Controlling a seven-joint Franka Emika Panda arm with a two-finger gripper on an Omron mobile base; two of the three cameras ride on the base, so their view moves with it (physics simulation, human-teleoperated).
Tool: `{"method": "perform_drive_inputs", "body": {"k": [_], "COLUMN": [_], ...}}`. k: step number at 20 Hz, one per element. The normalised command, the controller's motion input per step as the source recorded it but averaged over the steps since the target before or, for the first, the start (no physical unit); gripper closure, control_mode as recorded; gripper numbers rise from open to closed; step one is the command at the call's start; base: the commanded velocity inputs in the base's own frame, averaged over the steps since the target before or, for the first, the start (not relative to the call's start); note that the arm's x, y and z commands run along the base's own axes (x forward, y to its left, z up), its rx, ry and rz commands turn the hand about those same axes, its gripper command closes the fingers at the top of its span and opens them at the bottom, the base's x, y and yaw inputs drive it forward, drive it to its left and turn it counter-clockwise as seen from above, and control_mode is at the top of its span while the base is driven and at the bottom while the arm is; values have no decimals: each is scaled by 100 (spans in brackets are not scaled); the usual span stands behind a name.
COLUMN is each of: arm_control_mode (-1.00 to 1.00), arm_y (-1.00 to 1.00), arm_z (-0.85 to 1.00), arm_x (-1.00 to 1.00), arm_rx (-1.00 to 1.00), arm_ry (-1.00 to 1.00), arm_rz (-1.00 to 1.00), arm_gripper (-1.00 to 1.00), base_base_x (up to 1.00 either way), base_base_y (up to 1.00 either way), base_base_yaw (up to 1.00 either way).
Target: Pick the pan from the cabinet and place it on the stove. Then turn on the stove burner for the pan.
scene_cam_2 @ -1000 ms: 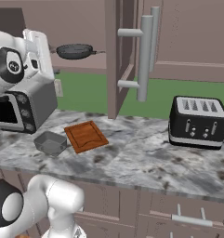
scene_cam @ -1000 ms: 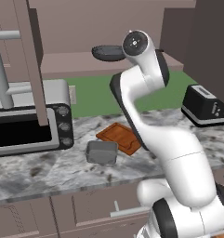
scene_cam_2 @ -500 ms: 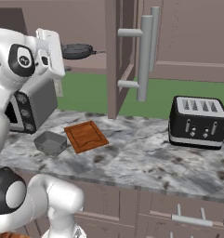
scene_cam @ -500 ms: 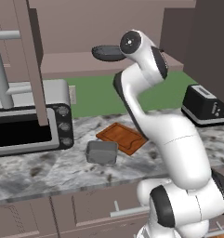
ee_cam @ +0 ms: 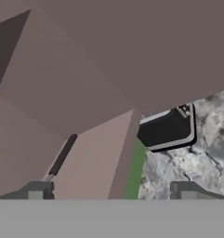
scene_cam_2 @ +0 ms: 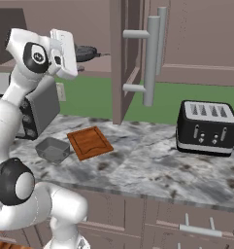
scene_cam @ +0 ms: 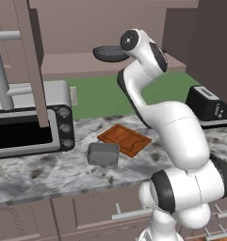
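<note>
Inside the cabinet [scene_cam_2: 133, 58], hand view shows what may be pan [ee_cam: 62, 155] handle by left finger of spread claw [ee_cam: 111, 193].

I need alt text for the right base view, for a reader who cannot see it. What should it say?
The white robot arm reaches up to the open cabinet, its hand near the dark pan on the shelf. Below, a marble counter holds a wooden board, a small grey tin and a black toaster.

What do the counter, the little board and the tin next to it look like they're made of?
Counter: looks like polished stone, grey-white with dark mottling. Board: probably wood, reddish-brown with a raised rim. Tin: seemingly matte grey metal, plain and unshiny, though the rendering leaves that open.
</note>
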Motion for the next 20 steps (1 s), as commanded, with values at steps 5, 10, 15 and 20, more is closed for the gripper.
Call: {"method": "perform_drive_inputs", "body": {"k": [5,10,15,20], "arm_control_mode": [-100,-100,-100,-100], "arm_y": [-24,-4,-7,-5], "arm_z": [0,0,-7,-12], "arm_x": [12,38,39,42], "arm_rx": [0,0,0,0], "arm_ry": [5,2,1,4], "arm_rz": [-3,-2,0,0], "arm_gripper": [-100,-100,-100,-100], "base_base_x": [0,0,0,0], "base_base_y": [0,0,0,0], "base_base_yaw": [0,0,0,0]}}
